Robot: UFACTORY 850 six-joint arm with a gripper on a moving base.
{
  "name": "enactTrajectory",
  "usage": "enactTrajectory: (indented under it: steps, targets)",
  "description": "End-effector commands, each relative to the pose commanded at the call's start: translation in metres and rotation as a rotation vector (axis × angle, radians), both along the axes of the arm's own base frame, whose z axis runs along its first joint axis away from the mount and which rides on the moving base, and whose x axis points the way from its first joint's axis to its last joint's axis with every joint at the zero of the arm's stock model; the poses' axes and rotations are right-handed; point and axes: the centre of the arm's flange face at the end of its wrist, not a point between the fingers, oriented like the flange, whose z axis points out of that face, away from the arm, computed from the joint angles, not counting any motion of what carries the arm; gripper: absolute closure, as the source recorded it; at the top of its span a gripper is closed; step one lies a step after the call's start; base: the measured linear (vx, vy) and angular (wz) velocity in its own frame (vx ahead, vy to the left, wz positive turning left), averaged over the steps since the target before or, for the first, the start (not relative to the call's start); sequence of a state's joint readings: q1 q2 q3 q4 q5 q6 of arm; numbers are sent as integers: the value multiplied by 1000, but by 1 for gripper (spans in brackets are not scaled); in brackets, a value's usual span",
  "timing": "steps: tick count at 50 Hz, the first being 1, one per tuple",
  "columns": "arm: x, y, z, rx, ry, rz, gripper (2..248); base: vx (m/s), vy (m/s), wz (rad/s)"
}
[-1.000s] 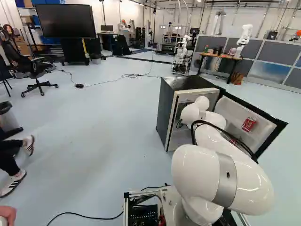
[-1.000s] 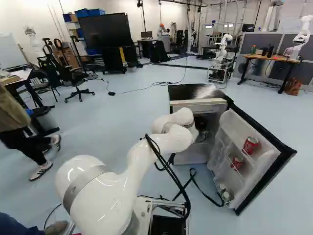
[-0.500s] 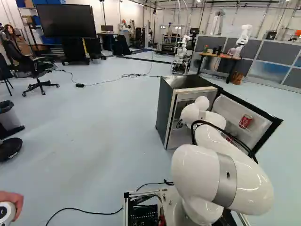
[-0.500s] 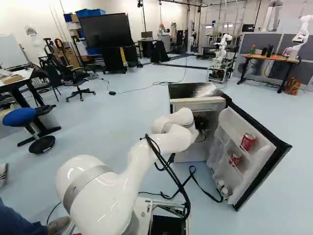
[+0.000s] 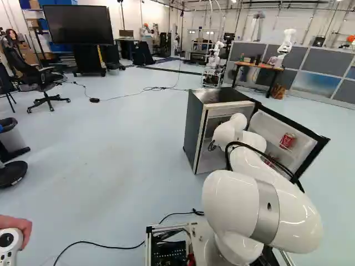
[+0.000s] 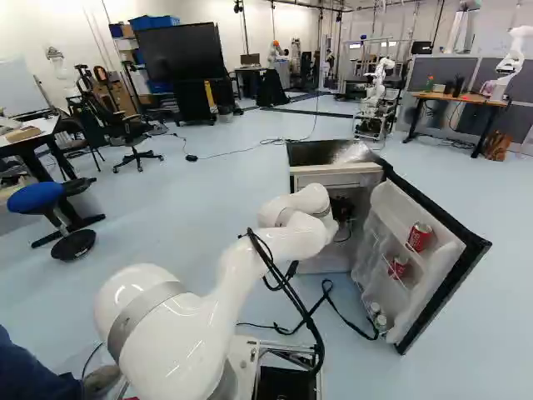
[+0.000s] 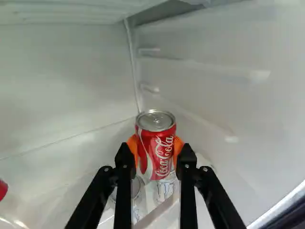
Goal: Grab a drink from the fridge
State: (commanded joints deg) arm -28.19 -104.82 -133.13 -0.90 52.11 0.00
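In the right base view my gripper (image 6: pixel 341 207) is a dark shape inside the small open fridge (image 6: pixel 336 177). The wrist view shows the gripper (image 7: pixel 155 155) shut on a red soda can (image 7: pixel 157 145), with an orange pad on each side. The can is upright. Beyond and below it are a silver-topped can (image 7: pixel 136 189) and a pale can (image 7: pixel 165 190). On the open door's shelves stand a red can (image 6: pixel 420 237), another red can (image 6: pixel 398 267) and small pale containers (image 6: pixel 380 322).
The fridge door (image 5: pixel 314 148) stands wide open to the arm's right. Cables (image 6: pixel 333 308) lie on the floor ahead of the base. A hand with a controller (image 5: pixel 8 244) is at the left base view's edge. Another robot (image 5: pixel 215 58) stands beyond the fridge, with a desk (image 5: pixel 258 65) farther right.
The base has backed away slightly; fridge and door have drawn a little farther off. The arm keeps its pose, and a person's legs have left the left side, where a stool now shows.
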Motion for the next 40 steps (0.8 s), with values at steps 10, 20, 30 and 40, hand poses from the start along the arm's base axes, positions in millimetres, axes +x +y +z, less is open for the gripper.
enactTrajectory:
  steps: [10,20,30,40]
  targets:
    - [0,0,0,0,0,0,157,-5,1,6]
    - [0,0,0,1,1,0,157,-22,8,13]
    - [0,0,0,1,2,0,157,0,0,0]
    - [-2,1,2,6,10,0,157,0,0,0]
